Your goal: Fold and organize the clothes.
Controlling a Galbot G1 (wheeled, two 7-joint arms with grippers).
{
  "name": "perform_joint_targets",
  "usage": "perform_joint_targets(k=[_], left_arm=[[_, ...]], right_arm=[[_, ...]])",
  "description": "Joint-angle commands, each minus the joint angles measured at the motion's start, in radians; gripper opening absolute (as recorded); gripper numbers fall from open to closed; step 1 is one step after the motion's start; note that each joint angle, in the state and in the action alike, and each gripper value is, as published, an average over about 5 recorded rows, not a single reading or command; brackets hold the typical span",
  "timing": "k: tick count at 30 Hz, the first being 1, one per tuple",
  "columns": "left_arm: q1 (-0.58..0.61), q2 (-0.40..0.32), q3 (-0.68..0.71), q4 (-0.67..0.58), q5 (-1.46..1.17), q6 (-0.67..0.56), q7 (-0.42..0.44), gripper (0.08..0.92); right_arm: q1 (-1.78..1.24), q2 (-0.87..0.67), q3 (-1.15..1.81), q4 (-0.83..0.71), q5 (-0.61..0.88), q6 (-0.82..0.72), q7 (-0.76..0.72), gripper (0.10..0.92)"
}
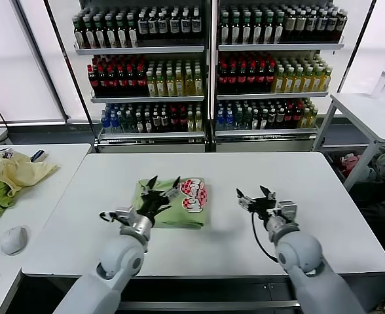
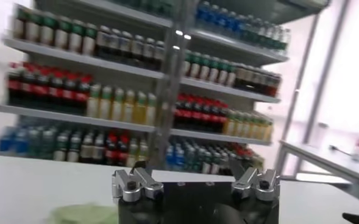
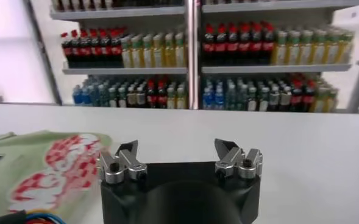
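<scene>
White table (image 1: 323,196): folded green shirt (image 1: 173,204), red-white print unreadable; left gripper (image 1: 158,188) above it, right gripper (image 1: 256,196) beside, both jaws apart.

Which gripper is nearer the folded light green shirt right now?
Left. The left gripper is open over the near-left part of the light green shirt. The right gripper is open above bare white table, clear of the shirt's right edge.

Bare table (image 1: 310,176) around folded shirt (image 1: 173,203); bottle shelves (image 1: 209,72) block far edge; side tables flank.
</scene>
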Motion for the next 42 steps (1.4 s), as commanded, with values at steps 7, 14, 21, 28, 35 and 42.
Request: perform_joint_targets(k=[7,14,21,28,35,42], left_arm=[[0.340,0.068,-0.350,-0.119,0.005,-0.059,-0.025,0.823],[0.379,0.065,-0.369,-0.139,0.009,-0.065,-0.025,0.823],[0.391,0.056,-0.364,-0.153,0.017,-0.064,-0.029,0.823],[0.405,0.054,-0.357,-0.171,0.022,-0.063,-0.029,0.823],[0.414,0.046,-0.344,-0.180,0.032,-0.063,-0.026,0.823],[0.416,0.043,-0.330,-0.183,0.045,-0.061,-0.022,0.823]], right_arm=[[0.299,0.301,-0.328,-0.458,0.024,-0.003,0.087,0.823],[0.302,0.324,-0.332,-0.500,0.028,0.004,0.093,0.823],[0.289,0.318,-0.320,-0.491,0.030,0.011,0.099,0.681],[0.285,0.245,-0.282,-0.457,-0.011,0.012,0.091,0.474],[0.318,0.126,-0.219,-0.440,-0.038,-0.011,0.024,0.275],[0.389,0.031,-0.172,-0.481,-0.150,-0.027,-0.141,0.152]])
